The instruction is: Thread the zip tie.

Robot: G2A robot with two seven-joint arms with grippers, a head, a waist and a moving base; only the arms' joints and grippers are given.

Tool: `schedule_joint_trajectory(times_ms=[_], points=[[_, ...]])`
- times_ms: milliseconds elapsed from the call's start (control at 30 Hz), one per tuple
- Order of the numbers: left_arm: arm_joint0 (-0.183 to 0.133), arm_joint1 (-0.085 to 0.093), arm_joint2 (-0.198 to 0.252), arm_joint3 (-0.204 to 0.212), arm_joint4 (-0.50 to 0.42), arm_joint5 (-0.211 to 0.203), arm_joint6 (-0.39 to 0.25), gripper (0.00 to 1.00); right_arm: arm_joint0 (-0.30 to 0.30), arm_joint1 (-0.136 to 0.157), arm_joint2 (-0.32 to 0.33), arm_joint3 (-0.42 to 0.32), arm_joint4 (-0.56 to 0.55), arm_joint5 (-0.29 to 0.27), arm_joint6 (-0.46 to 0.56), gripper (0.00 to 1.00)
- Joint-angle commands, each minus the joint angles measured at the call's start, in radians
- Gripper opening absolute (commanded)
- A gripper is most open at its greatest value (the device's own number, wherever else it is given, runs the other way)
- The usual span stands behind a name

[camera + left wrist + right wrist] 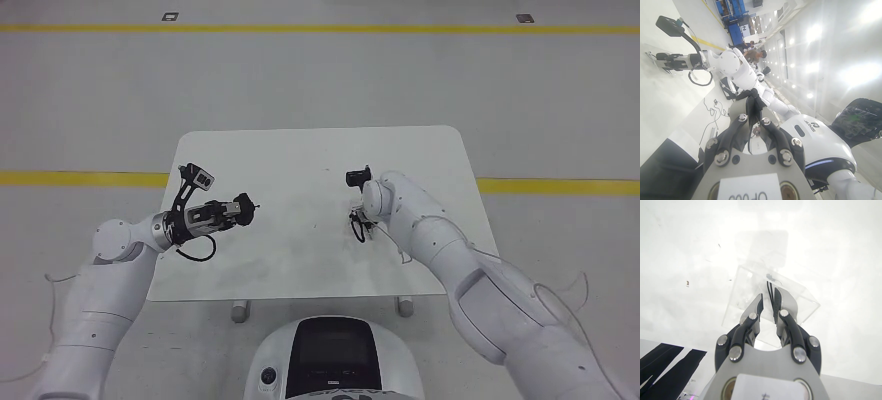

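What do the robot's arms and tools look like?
Both arms are smooth white tubes with rounded joints. The left tool and right tool have grey metal plates, black linkages, silver bolts and ribbed black pads. A looped black cable hangs by the left wrist.

White rig, black details

I see a white table (310, 150) with faint grey scuffs, on a pale grey floor (300, 80) crossed by yellow stripes (80, 178). The zip tie (769, 291) is black, against a clear box (806, 306). The right gripper (768, 292) has black ribbed pads (776, 300) on silver plates. The arms (440, 240) are white.
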Motion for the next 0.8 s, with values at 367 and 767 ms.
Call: schedule_joint_trajectory(times_ms=[367,767], points=[[0.000,0.000,0.000,0.000,0.000,0.000,0.000,0.00,0.030,-0.036,-0.002,0.076,0.001,-0.022,0.004,0.00],[0.000,0.000,0.000,0.000,0.000,0.000,0.000,0.00,0.044,-0.029,0.026,0.057,-0.005,-0.054,0.022,0.00]])
